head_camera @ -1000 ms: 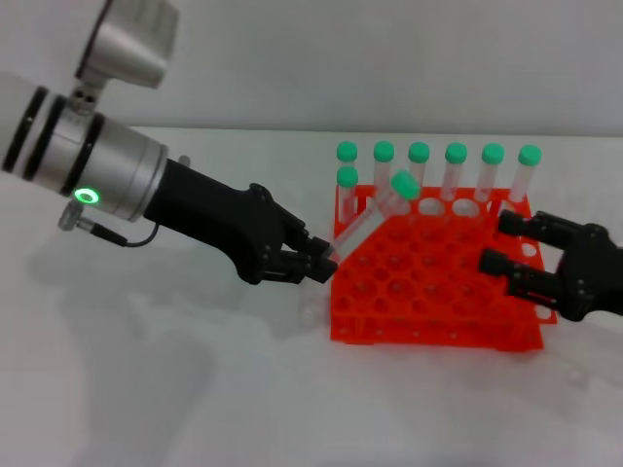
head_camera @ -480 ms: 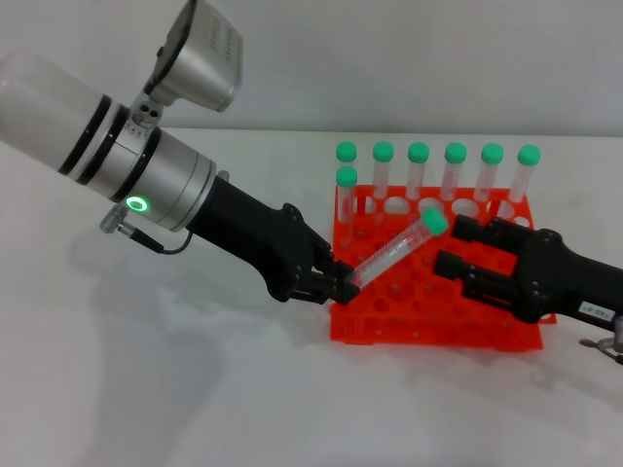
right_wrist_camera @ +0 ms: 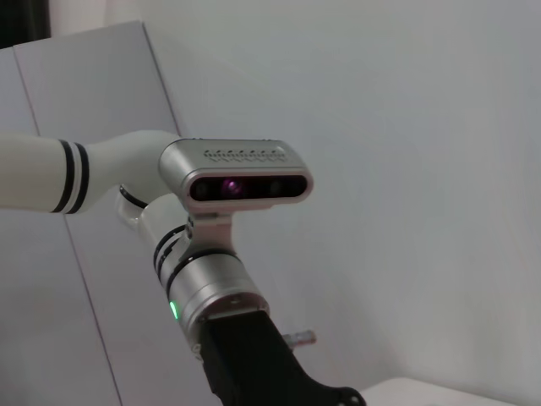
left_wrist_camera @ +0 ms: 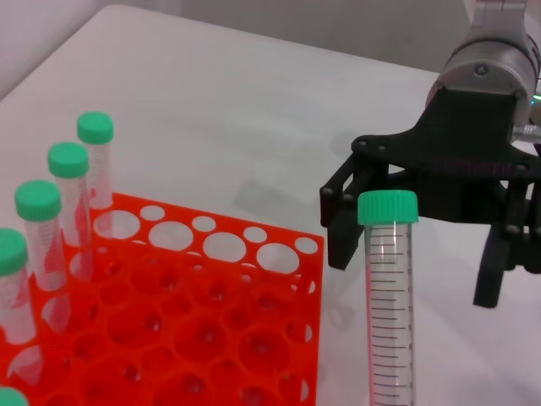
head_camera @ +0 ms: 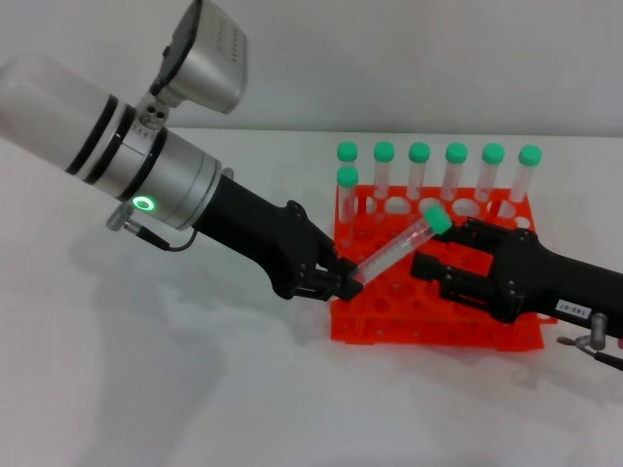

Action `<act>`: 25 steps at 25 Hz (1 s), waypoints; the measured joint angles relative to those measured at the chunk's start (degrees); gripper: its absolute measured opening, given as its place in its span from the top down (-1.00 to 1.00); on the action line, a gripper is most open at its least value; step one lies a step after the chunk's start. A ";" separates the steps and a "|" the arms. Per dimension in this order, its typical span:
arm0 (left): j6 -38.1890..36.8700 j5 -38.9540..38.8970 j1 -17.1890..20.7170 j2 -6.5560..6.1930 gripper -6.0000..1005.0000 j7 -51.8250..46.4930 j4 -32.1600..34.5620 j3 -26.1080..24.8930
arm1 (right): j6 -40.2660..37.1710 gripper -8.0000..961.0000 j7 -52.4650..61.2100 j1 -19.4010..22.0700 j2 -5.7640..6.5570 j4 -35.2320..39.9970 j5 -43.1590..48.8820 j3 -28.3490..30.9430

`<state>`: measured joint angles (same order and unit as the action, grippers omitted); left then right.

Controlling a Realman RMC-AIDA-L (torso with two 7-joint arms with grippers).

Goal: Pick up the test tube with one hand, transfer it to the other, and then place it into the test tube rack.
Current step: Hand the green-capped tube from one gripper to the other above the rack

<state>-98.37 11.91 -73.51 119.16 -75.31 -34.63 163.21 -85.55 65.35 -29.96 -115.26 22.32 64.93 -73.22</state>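
My left gripper (head_camera: 343,280), on the thick silver-white arm with the green ring, is shut on the bottom end of the test tube (head_camera: 389,253). It holds the tube tilted over the front left of the orange rack (head_camera: 438,326), green cap (head_camera: 437,220) up and to the right. My right gripper (head_camera: 438,246), on the slimmer black arm, is open with its fingers on either side of the tube's upper part, just below the cap and apart from it. In the left wrist view the tube (left_wrist_camera: 390,321) stands before the open right gripper's fingers (left_wrist_camera: 338,228).
Several green-capped tubes (head_camera: 455,154) stand in the rack's back row and one (head_camera: 347,177) in the second row; they also show in the left wrist view (left_wrist_camera: 66,161). The rack (left_wrist_camera: 211,338) has many empty holes. The white table (head_camera: 175,389) lies around it.
The left arm swung the tube lower and to the right over the rack's front. The right gripper moved left across the rack until its open fingers reached the tube's capped end.
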 joint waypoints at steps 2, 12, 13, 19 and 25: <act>0.62 0.00 -0.07 0.01 0.61 0.10 0.62 0.00 | 0.21 -0.35 0.01 -0.21 -0.09 -0.06 -0.13 -0.28; 2.69 0.35 -0.75 0.02 0.61 0.74 2.90 0.00 | 1.80 -0.35 0.04 -1.08 -0.58 -0.21 -0.48 -0.35; 2.82 0.37 -0.83 0.03 0.61 0.76 3.14 0.00 | 1.80 -0.35 0.04 -1.08 -0.58 -0.21 -0.48 -0.35; 4.27 1.05 -1.05 0.02 0.61 0.78 3.71 0.00 | 2.09 -0.30 -0.13 -1.00 -0.58 -0.19 -0.52 -0.33; 5.60 1.16 -1.27 0.02 0.61 0.79 4.67 0.00 | 2.10 -0.02 -0.25 -1.19 -0.68 -0.79 -0.53 -0.57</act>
<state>-92.78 13.07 -74.78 119.18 -74.52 -29.96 163.21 -83.45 65.10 -31.15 -115.94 21.53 64.40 -73.79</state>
